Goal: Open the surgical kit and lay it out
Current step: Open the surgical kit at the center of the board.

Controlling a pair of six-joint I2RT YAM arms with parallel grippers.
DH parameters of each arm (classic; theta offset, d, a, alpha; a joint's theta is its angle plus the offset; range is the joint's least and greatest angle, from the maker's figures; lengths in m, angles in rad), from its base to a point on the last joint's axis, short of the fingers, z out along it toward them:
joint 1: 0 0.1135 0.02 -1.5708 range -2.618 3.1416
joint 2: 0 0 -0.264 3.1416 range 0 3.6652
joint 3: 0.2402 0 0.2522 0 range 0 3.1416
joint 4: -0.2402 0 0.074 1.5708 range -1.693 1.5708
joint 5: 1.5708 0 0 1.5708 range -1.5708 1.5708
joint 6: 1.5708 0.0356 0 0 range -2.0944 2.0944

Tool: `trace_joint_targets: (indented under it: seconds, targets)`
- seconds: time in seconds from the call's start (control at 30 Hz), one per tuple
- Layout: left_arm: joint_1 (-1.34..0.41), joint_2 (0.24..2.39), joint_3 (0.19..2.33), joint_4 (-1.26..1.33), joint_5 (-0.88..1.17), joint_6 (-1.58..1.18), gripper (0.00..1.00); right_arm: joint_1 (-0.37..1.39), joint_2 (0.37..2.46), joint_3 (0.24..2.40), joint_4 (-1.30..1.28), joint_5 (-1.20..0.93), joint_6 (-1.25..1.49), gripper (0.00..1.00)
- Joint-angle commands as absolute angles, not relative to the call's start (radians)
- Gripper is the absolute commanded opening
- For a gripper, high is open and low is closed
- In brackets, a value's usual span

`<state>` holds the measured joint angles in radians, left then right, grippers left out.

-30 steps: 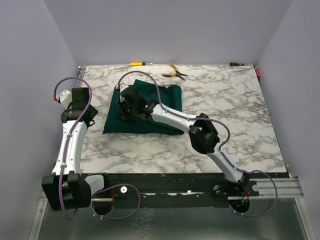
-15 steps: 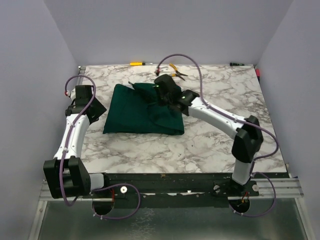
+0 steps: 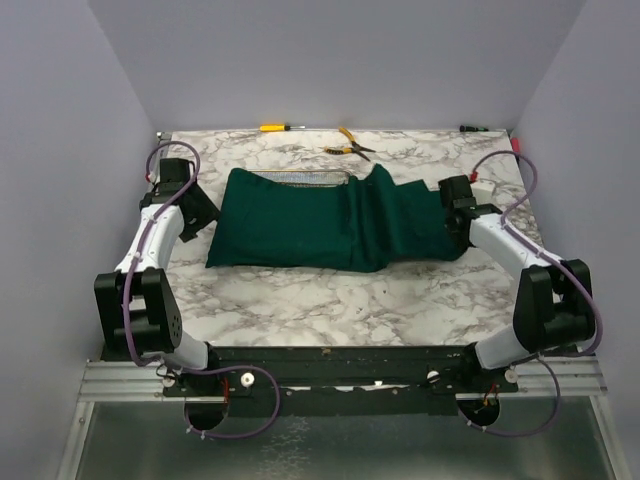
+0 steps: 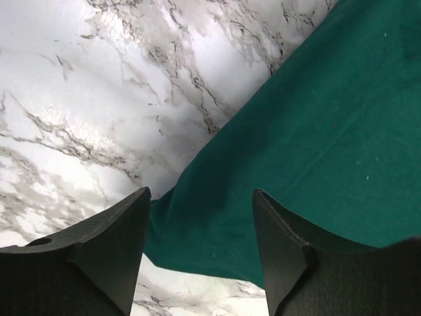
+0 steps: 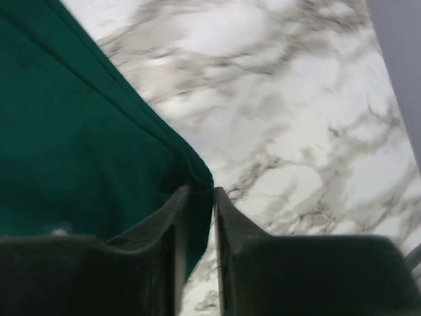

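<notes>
Wrap (image 3: 285, 225) sat left of mid-bench (image 3: 430, 295), partly opened: one flap (image 3: 405, 225) lay stretched toward the right edge, baring the mesh tray (image 3: 300, 179) rim at its far side. Right gripper (image 5: 214, 197) clenched that flap's corner; left gripper (image 4: 200, 214) gaped empty over the wrap's left edge. Other flaps and laying out the contents looked undone.

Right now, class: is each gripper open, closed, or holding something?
Left gripper: open, holding nothing.
Right gripper: closed on the edge of the green cloth wrap.
</notes>
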<state>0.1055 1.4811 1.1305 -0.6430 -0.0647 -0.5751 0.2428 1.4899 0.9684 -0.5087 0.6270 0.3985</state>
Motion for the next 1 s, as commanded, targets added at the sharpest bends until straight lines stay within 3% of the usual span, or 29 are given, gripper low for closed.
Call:
trace_joint_targets:
  seconds: [0.0, 0.03, 0.1, 0.27, 0.37, 0.7, 0.97]
  targets:
    - [0.112, 1.532, 1.184, -0.634, -0.063, -0.552, 0.64, 0.149, 1.553, 1.075, -0.720, 0.762, 0.621, 0.45]
    - [0.112, 1.542, 1.191, -0.634, -0.063, -0.549, 0.64, 0.149, 1.565, 1.112, -0.741, 0.746, 0.636, 0.55]
    - [0.112, 1.561, 1.208, -0.634, -0.066, -0.542, 0.64, 0.149, 1.572, 1.166, -0.712, 0.640, 0.608, 0.62]
    - [0.112, 1.618, 1.253, -0.637, -0.074, -0.519, 0.64, 0.149, 1.616, 1.211, -0.520, 0.242, 0.480, 0.61]
    - [0.113, 1.649, 1.275, -0.635, -0.055, -0.512, 0.63, 0.148, 1.696, 1.254, -0.508, 0.123, 0.476, 0.56]
    - [0.112, 1.761, 1.296, -0.624, 0.097, -0.516, 0.59, 0.109, 1.894, 1.275, -0.562, 0.138, 0.429, 0.57]
    - [0.113, 1.780, 1.295, -0.612, 0.179, -0.553, 0.57, 0.035, 1.935, 1.195, -0.593, 0.350, 0.471, 0.57]
